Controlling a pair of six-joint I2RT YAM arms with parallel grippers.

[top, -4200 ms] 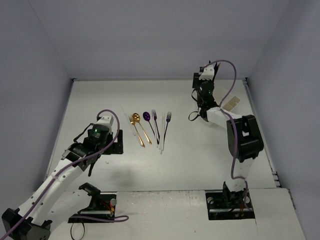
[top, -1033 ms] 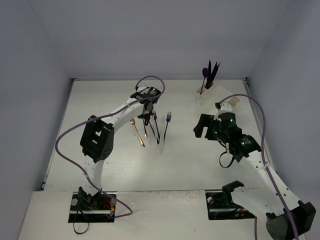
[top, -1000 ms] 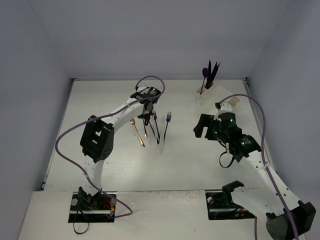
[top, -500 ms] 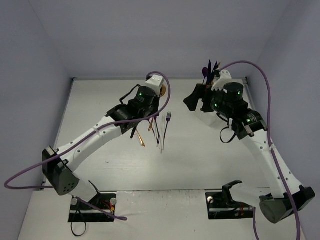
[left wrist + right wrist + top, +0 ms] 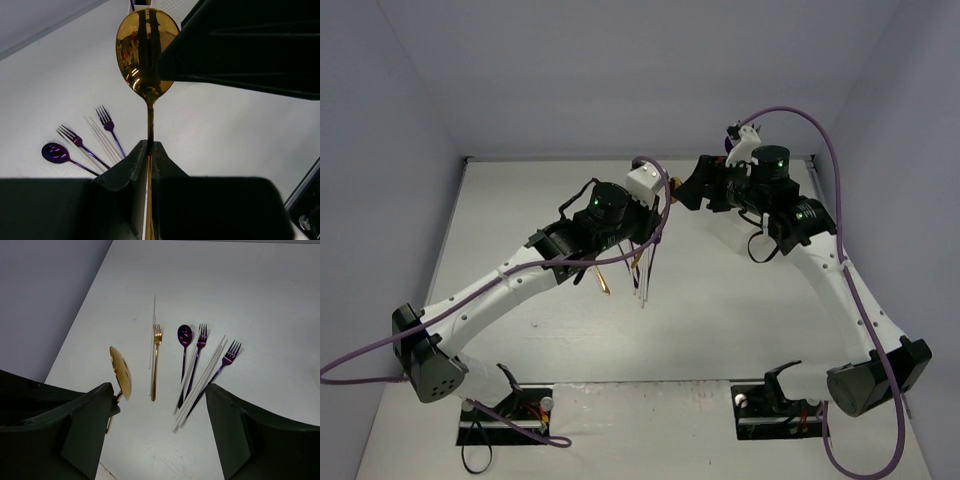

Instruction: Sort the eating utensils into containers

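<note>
Item: gold spoon [image 5: 147, 47], off the counter [image 5: 280, 300], held up in the air by its handle with the bowl uppermost.
Holder: left claw [image 5: 149, 145], pinching the handle between both fingers, firm and centred.
Second claw: right claw [image 5: 159, 405], spread wide and holding nothing. It faces the spoon, which sits just beside one of its fingers and not between the two.
Step in hand, as I read it: pass the spoon across, or carry it past, to the containers at the far right.
To do it well: bring the bowl into the middle of the open gap before anything closes. Keep the handle upright, and let the left grip go only once the other has hold.

Left on the counter, in a loose row:
- gold fork [image 5: 156, 362]
- purple spoon [image 5: 184, 335]
- two purple forks [image 5: 201, 335] [image 5: 231, 351]
- thin white chopsticks, lying across and touching the purple ones

In the way: the two arms crowd each other, with the right arm between the spoon and the containers. From overhead that arm hides the containers.
</note>
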